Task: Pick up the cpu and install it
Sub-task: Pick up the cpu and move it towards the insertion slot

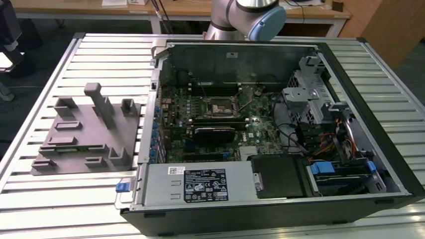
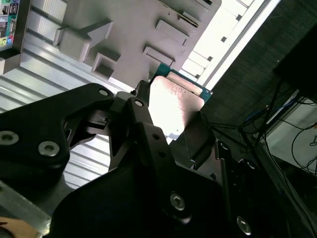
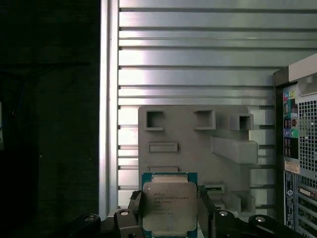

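Grips the cpu [image 3: 170, 206] with the tool [image 3: 170, 217], black fingers [image 3: 134, 213] pressed against two opposite edges, silvery top turned to the camera in the first wrist view. Same hold in the second wrist view: cpu [image 2: 174, 106] pinched in the tool [image 2: 171, 119], thin green rim visible at the far edge. Held clear of the slatted metal bench [image 3: 198, 59], with the grey fixture tray [image 3: 188, 134] and its blocks and pockets behind it in both wrist views. Just beside the tray, the computer case [image 3: 299, 148], its port-studded wall upright between tray and interior.

In the exterior view: tray [image 1: 79, 144] flat on the bench [image 1: 66, 199] toward the exterior view's left, open case [image 1: 265, 219] close against it. Inside, the motherboard [image 1: 199, 119] with its black-framed socket [image 1: 220, 106] uncovered from above. Around the socket: cables [image 1: 299, 134] toward the exterior view's right, power supply [image 1: 199, 184] along the near side. At the far edge of the bench, the arm [image 1: 242, 15].
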Tool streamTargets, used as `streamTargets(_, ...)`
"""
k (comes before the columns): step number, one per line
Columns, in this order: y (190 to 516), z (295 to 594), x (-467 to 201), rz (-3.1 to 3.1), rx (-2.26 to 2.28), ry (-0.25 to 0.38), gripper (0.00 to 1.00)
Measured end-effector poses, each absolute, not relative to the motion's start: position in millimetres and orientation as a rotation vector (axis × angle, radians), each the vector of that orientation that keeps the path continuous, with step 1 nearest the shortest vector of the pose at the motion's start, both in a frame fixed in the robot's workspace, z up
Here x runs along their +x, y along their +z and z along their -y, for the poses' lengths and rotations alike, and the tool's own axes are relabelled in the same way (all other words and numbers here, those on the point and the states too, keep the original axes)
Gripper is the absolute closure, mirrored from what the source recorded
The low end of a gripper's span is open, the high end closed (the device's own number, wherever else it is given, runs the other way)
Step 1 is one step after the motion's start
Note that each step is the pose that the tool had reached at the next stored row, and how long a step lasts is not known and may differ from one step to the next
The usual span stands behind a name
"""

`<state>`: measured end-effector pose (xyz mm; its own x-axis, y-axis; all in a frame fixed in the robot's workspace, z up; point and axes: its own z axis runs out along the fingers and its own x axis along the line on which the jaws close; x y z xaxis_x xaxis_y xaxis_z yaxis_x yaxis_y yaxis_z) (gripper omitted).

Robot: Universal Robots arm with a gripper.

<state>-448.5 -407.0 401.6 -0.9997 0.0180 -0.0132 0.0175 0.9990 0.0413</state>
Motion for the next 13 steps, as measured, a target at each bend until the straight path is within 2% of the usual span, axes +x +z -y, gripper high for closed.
streamTargets(13,413.4,406.9,-448.5,-3.127,0.028,0.065,0.47)
